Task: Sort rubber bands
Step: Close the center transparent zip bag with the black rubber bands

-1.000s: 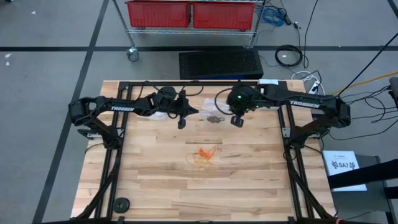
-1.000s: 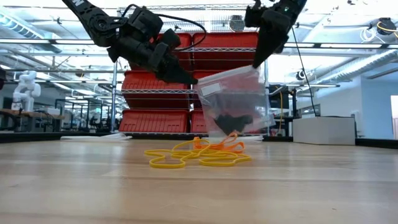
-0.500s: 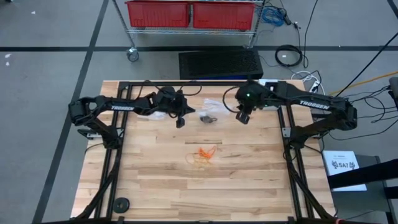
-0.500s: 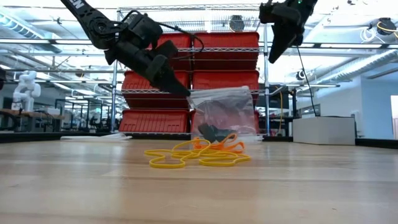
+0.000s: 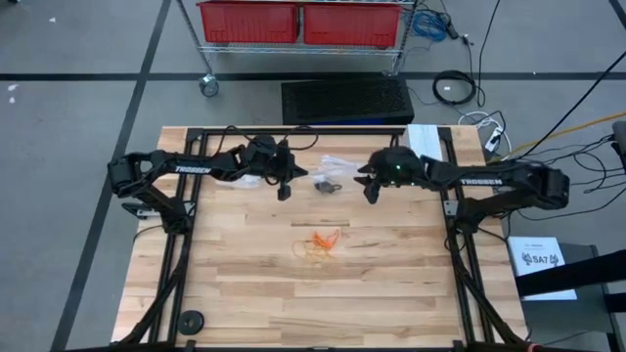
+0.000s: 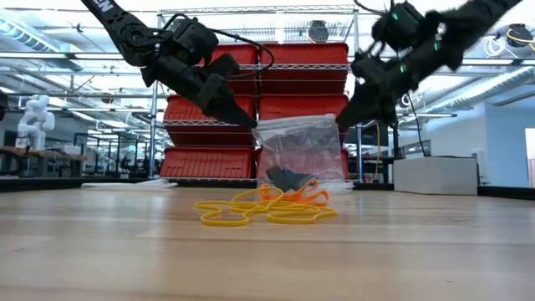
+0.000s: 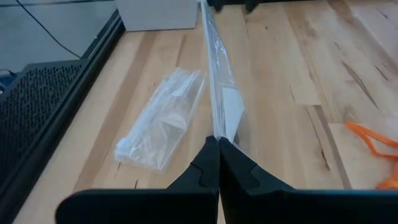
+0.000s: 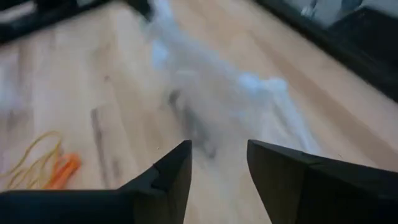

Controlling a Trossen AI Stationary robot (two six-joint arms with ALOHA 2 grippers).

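Observation:
A clear plastic bag (image 6: 305, 150) with black rubber bands (image 6: 288, 177) inside stands on the table at its far middle, bottom on the wood. My left gripper (image 6: 249, 123) is shut on its upper corner. My right gripper (image 8: 217, 165) is open close to the bag's other upper corner, with nothing between its fingers; it also shows in the low view (image 6: 341, 119). A loose pile of orange and pale yellow rubber bands (image 5: 321, 242) lies on the wood near the table's middle, in front of the bag (image 5: 328, 184). My left gripper pinches the bag's top edge (image 7: 215, 127) at its left corner between its two shut fingers. The fingers slant down from the table's left side. The bag hangs from that corner and sags, with its bottom (image 6: 292, 186) on the table.
A second clear bag (image 7: 161, 121) lies flat on the wood toward the far edge. A black disc (image 5: 191, 320) sits at the near left corner. Dark frame rails (image 5: 181, 264) run along both sides of the table. Bare wood lies toward the near edge.
My right gripper has let go of the bag's right top corner, swung a little toward the table's right and come back lower beside the bag. The bag, held up by both corners before, has sagged, and its bottom has settled on the table. My left gripper has sunk a little.

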